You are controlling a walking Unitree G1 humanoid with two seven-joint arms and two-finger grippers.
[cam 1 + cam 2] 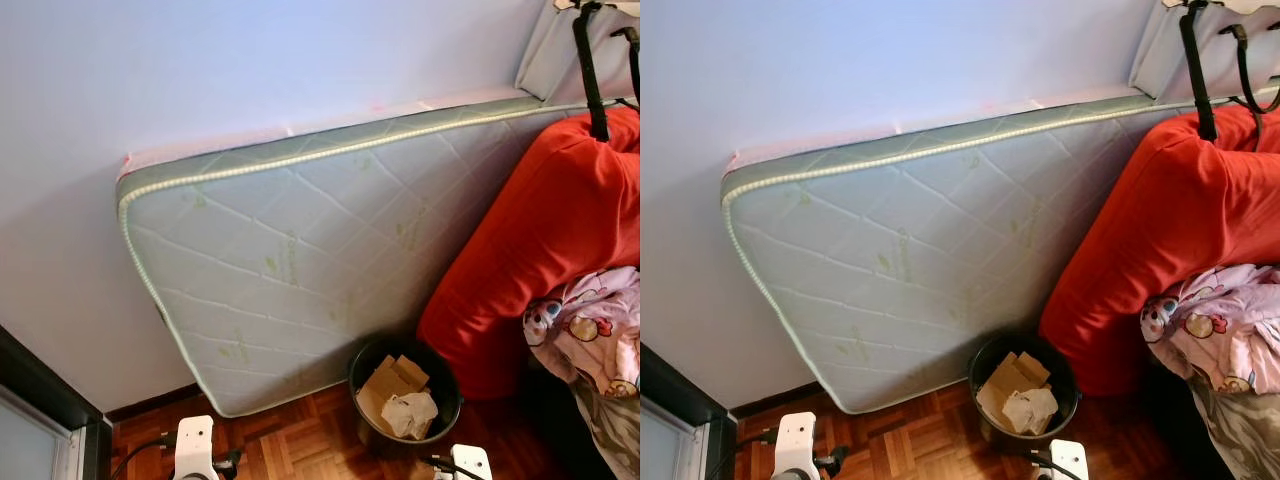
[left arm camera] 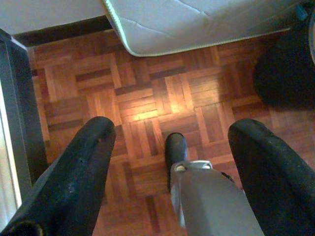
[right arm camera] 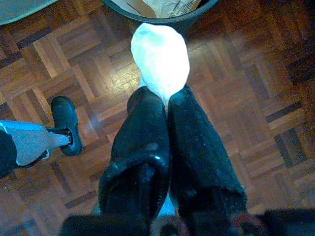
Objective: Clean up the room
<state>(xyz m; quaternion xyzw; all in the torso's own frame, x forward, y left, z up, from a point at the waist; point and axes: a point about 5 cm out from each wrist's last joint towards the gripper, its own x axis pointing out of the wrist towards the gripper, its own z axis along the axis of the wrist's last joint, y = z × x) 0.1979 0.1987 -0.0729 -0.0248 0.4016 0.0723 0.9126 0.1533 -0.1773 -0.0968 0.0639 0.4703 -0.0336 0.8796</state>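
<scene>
Right gripper (image 3: 165, 98) is pinching a white paper wad (image 3: 160, 56) just short of the black bin (image 1: 405, 395) by the leaning mattress (image 1: 300, 250); left gripper (image 2: 172, 142) is hanging spread, empty; advance over rim before releasing.

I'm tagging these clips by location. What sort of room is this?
Probably a bedroom or spare room in a home: a mattress leans on its edge against the wall, red bedding is piled beside it, and a black wastebasket of cardboard and paper stands on parquet floor.
</scene>
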